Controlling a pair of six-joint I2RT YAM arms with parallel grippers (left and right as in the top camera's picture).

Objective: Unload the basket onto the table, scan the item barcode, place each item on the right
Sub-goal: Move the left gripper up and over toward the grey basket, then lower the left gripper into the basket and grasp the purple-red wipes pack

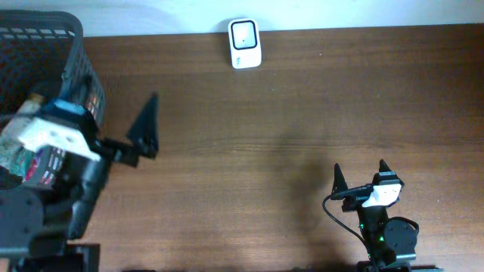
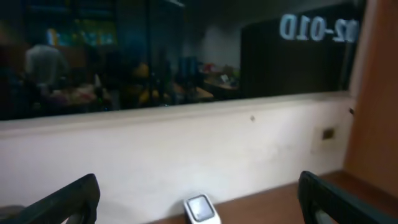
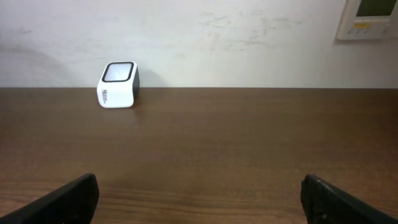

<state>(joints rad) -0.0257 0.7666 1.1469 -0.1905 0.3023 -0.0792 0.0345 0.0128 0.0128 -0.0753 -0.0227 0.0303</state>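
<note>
Left gripper [image 2: 198,177] rides high beside basket [image 1: 45,30], jaws wide, empty. Right gripper [image 1: 360,166] also wide, empty. Packaged item [image 1: 29,162] lies in basket, half-hidden under arm; scanner [image 1: 244,43] at table's far edge. Risk: fingers snag mesh wall when reaching in.

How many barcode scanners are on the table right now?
1. The white scanner stands at the far edge of the table. The basket at left could hide another.

Both arms are black, with pointed black fingers [image 1: 145,125]. Behind the right claw [image 1: 360,171]: a white block [image 1: 384,195], a looping black cable [image 1: 333,205], a green light [image 1: 382,239]. The left arm [image 1: 82,193] carries white and blue housing [image 1: 47,134].
</note>
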